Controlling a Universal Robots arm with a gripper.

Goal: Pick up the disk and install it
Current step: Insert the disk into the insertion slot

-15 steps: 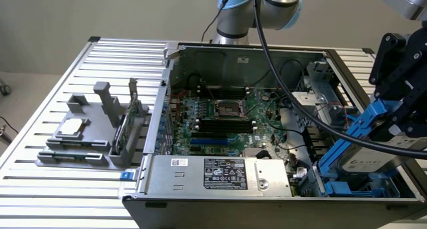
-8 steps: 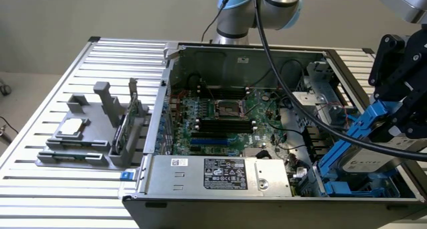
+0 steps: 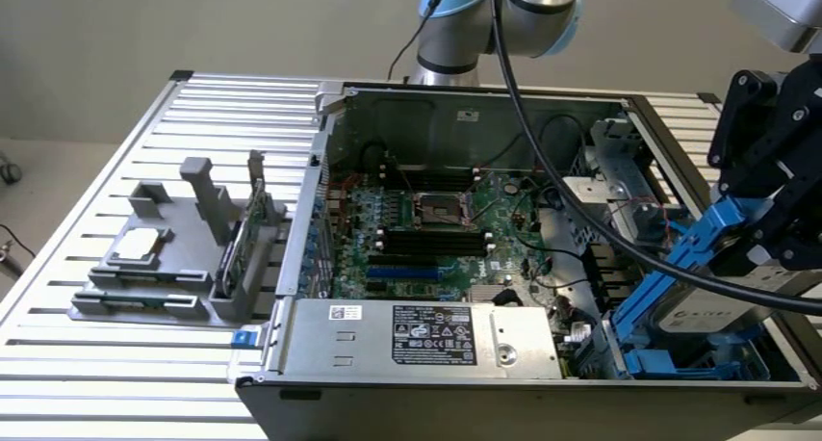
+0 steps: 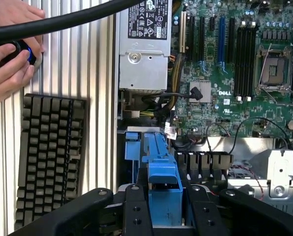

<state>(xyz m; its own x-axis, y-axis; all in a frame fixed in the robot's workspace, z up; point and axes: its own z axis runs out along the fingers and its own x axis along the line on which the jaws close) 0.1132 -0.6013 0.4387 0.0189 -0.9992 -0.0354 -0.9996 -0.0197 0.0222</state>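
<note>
Gripper (image 4: pixel 163 199) clamped on disk (image 3: pixel 709 311) by blue frame (image 4: pixel 163 179). Held tilted over bay (image 3: pixel 668 364), case (image 3: pixel 514 407) corner, exterior view's right. Could jam on bay rails if entered skewed. Could snag cable (image 3: pixel 507 65) draped across case.

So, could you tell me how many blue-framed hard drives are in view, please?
1. The disk is held tilted in the gripper, over the drive bay at the computer case's corner on the exterior view's right. Another could be hidden lower in that bay.
</note>
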